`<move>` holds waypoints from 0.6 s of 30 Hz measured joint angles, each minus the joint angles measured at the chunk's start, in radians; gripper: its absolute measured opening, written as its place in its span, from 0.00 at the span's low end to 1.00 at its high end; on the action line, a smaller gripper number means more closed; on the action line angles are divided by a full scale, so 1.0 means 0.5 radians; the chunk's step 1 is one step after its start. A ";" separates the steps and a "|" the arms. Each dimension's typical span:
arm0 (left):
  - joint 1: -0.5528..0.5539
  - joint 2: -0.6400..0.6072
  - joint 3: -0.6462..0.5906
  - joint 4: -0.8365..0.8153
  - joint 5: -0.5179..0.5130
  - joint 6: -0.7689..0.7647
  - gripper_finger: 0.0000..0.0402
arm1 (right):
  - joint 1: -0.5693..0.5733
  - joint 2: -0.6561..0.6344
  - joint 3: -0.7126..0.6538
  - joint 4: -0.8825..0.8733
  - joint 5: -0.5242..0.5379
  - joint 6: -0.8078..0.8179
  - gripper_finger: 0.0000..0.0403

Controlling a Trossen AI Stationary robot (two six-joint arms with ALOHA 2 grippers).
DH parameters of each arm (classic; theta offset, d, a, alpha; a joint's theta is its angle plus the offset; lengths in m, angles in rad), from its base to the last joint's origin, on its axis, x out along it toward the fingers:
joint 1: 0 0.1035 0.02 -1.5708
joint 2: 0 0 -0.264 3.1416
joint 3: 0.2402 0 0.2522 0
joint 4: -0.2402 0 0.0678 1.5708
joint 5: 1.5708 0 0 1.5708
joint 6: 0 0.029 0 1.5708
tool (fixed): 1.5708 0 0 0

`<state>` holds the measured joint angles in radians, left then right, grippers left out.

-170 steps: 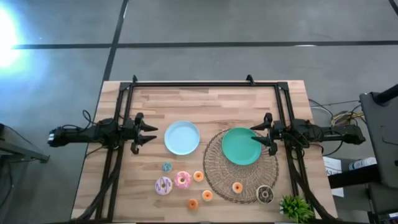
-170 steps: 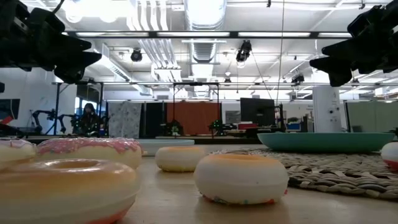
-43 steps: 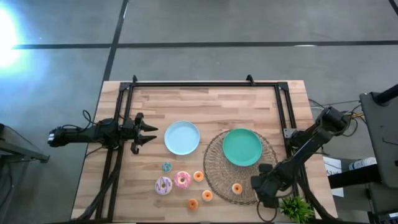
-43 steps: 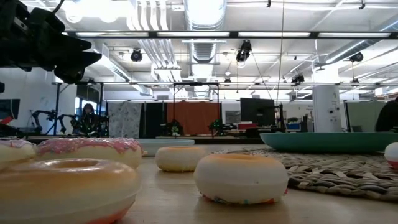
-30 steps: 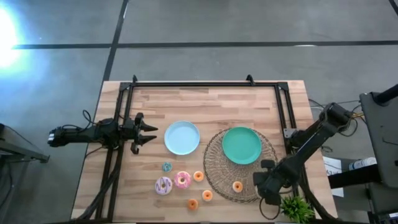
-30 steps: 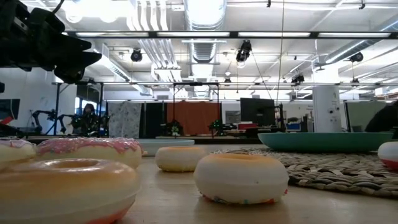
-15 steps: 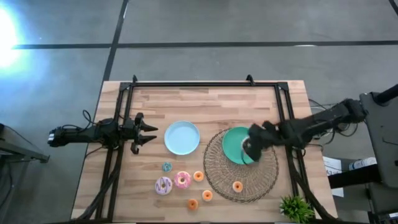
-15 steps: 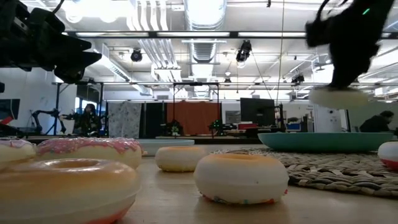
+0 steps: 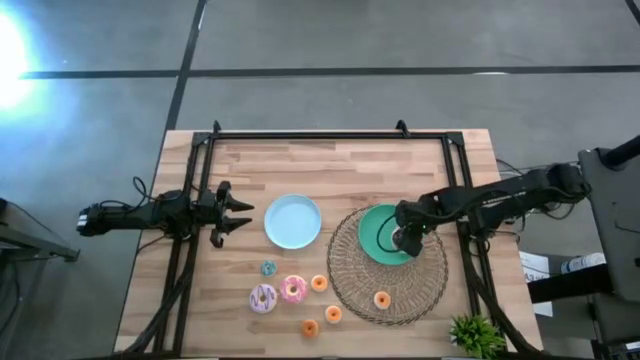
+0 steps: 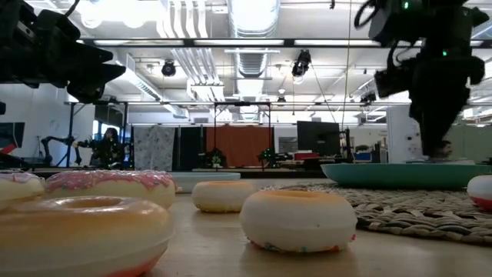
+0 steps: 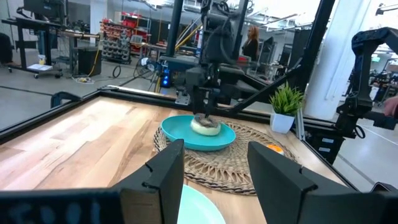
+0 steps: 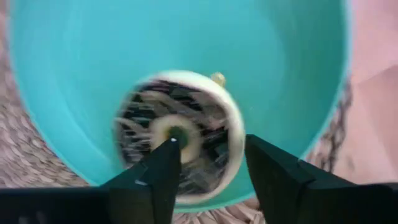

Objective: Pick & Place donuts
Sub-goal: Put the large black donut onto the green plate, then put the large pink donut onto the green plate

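Note:
The dark brown donut (image 12: 202, 109) lies in the green plate (image 9: 372, 232), which sits on the woven mat (image 9: 350, 285). My right gripper (image 9: 405, 241) stands over it, pointing down, opening to let it go. My left gripper (image 9: 245, 215) waits open above the table's left part, beside the light-blue plate (image 9: 293, 221). On the wood near the front edge lie the pink donut (image 9: 293, 289), the lilac donut (image 9: 263, 297), a teal mini (image 9: 268, 268) and orange minis (image 9: 319, 283). One orange mini (image 9: 381, 300) rests on the mat. My right gripper (image 12: 210, 146) comes from above, pointing down. One finger (image 12: 163, 167) is at the donut's centre hole and the other (image 12: 268, 167) stands outside its rim, with the ring's near side (image 12: 214, 158) between them. The donut lies flat on the green plate (image 12: 74, 74).
A black frame (image 9: 330, 133) runs along the table's far edge and sides. A small potted plant (image 9: 475, 333) stands at the near right corner. Bare wood lies beyond both plates. A person shows in the room behind, far off.
My right gripper has risen from the mat's near right edge with the dark brown donut, swung toward the far side over the green plate, then come down. The donut, held high half a second ago, now rests in the plate.

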<state>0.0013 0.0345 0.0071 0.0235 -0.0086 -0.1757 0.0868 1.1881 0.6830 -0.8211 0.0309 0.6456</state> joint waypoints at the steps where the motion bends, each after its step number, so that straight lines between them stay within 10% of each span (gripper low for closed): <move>1: 0.000 0.000 0.000 0.000 0.001 0.000 0.38 | 0.002 -0.019 0.023 -0.004 0.038 -0.027 0.46; 8: 0.000 0.003 0.000 0.001 0.000 0.000 0.38 | 0.041 -0.040 0.157 -0.215 0.235 -0.192 0.54; 18: 0.000 0.005 0.000 0.000 0.000 0.000 0.38 | 0.336 0.101 0.324 0.719 0.156 -0.590 0.55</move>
<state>0.0013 0.0371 0.0071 0.0235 -0.0085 -0.1757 0.2548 1.2385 0.8452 -0.4619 0.1089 0.3507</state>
